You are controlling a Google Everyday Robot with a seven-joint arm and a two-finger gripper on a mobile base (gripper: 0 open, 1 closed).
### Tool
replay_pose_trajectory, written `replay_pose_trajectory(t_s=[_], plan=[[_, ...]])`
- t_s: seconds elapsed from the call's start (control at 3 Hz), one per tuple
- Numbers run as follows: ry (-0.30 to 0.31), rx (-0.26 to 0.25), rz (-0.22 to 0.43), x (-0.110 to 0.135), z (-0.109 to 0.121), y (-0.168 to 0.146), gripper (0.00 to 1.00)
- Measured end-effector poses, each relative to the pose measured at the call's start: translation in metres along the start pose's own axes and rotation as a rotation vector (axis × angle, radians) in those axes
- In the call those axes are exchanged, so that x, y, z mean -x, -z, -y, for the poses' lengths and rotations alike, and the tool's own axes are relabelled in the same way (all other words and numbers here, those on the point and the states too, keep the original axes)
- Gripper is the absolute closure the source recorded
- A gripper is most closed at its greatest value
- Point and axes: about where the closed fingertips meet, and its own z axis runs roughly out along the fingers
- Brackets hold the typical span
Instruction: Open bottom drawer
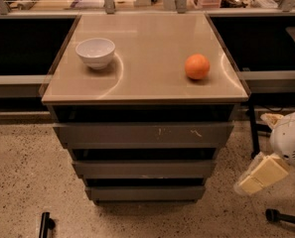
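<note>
The bottom drawer [146,193] is the lowest and narrowest of three grey drawer fronts under the tan cabinet top [147,86]. Its flat front sits in line under the middle drawer [144,168], with only a dark gap above it. The widest top drawer [143,134] has pale scratches. My gripper [258,175] is a cream-coloured piece on a white arm [291,139] at the right edge. It hangs to the right of the cabinet at about the height of the middle and bottom drawers, apart from them.
A white bowl [95,52] and an orange [197,66] sit on the cabinet top. A black chair or stand base [281,215] is on the speckled floor at lower right. A black object [45,224] lies on the floor at lower left. Dark shelving runs behind.
</note>
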Motion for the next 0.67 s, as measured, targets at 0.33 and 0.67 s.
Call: replay_pose_trajectory(t_s=[0.33,0.67], plan=[[-0.124,0.053,0.028,-0.035,-0.013,-0.051,0.0],[-0.253,0.085,0.11,-0.07,-0.026,-0.119,0.0]])
